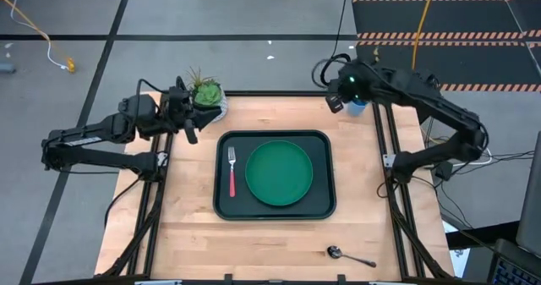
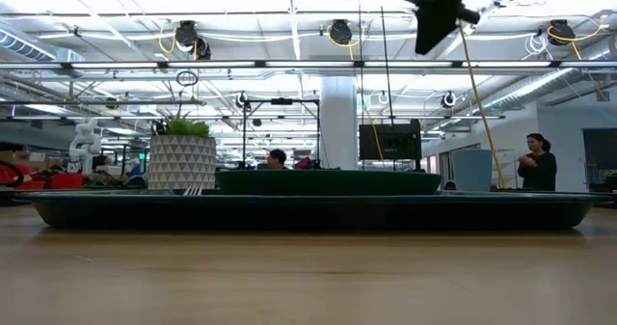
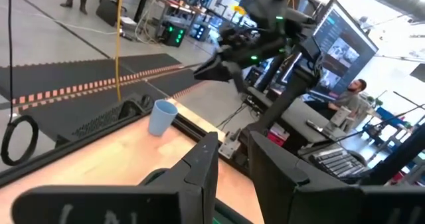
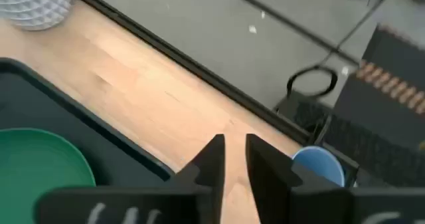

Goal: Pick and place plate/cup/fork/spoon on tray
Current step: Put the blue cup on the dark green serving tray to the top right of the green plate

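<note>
The tray (image 1: pixel 275 207) lies in the middle of the wooden surface (image 1: pixel 279 243). On it rests the plate (image 1: pixel 279 173), filling most of its right part, and the fork (image 1: pixel 232 171) lies just beside the plate on the tray's left side, tines toward the far edge. The spoon (image 1: pixel 348 254) lies on the bare surface near the front edge, well apart from the tray. The cup (image 3: pixel 161 117) stands upright at the far right corner of the surface, off the tray.

The right gripper (image 4: pixel 231 159) hangs above that corner, close to the cup (image 4: pixel 321 166) but not touching it; its jaws stand a narrow gap apart with nothing between them. In the high view the cup (image 1: pixel 356 107) shows only as a blue patch under that arm.

The left gripper (image 3: pixel 232 159) waits over the far left part of the surface, beside the plant pot (image 1: pixel 208 101), its jaws slightly parted and empty.

From table height the tray (image 2: pixel 318 210) spans the view, with the plate (image 2: pixel 328 181) rising above its rim and the plant pot (image 2: pixel 181 162) behind on the left. A person (image 2: pixel 536 164) stands in the room beyond.
</note>
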Controlling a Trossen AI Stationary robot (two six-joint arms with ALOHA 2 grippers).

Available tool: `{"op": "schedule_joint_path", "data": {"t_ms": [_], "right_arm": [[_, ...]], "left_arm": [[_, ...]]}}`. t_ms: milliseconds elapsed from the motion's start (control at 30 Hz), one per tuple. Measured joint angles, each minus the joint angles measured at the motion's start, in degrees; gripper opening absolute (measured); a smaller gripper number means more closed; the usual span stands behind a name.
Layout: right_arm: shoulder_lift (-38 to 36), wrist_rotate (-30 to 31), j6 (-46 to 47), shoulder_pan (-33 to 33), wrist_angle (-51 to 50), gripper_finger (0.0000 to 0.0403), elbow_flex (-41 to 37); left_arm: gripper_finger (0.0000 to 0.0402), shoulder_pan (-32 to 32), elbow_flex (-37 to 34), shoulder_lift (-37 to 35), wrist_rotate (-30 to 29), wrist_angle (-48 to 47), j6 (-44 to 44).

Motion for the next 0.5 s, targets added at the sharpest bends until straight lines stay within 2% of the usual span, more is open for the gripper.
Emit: {"op": "schedule_joint_path", "data": {"t_ms": [233, 367, 500], "right_arm": [[6.21, -13.07, 4.98, -14.13, -3.17, 0.0136, 0.19], [10.64, -13.41, 2.87, -18.56, -6.11, 0.0174, 0.19], [14.5, -13.84, 2.21, -20.39, -6.31, 0.0195, 0.18]], "left_arm": [[0.0086, 0.0, 0.0, 1.28, -1.74, -0.56, -1.62], [0.0086, 0.0, -0.04, 2.71, -3.07, -0.91, -1.85], [0.0086, 0.0, -0.02, 3.89, -3.23, -0.85, -3.2]]}}
